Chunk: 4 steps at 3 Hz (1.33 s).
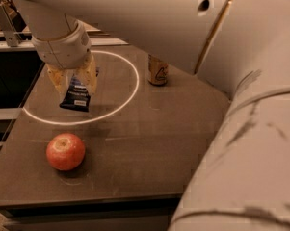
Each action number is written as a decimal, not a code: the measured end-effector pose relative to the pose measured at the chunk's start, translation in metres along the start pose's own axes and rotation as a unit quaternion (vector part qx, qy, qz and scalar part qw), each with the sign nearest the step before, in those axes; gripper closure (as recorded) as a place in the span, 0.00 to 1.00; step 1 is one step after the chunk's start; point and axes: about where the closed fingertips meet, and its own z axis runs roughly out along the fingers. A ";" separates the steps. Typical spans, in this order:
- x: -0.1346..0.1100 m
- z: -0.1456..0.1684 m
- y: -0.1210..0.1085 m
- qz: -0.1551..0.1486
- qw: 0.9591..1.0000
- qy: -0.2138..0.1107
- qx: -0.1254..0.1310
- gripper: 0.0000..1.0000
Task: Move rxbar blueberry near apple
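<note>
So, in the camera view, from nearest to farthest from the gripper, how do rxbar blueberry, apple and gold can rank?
1. rxbar blueberry: held in the jaws of the gripper, raised at left rear.
2. apple, front left, and gold can, rear centre: too close to call.

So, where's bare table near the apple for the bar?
Free: the table right of the apple up to the can, and the strip between apple and the claw holding the rxbar blueberry. Tight: apple's left, near the edge; arm hides the right.

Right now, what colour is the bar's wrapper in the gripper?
Dark navy, white lettering: rxbar blueberry, held by the gripper above the table, camera view.
</note>
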 end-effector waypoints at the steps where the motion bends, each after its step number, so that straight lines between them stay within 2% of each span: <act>1: 0.001 0.010 0.007 0.006 1.000 -0.020 0.007 1.00; 2: 0.002 0.022 0.010 0.009 0.999 -0.041 0.013 1.00; 4: -0.008 0.047 0.001 -0.002 0.996 -0.080 0.025 1.00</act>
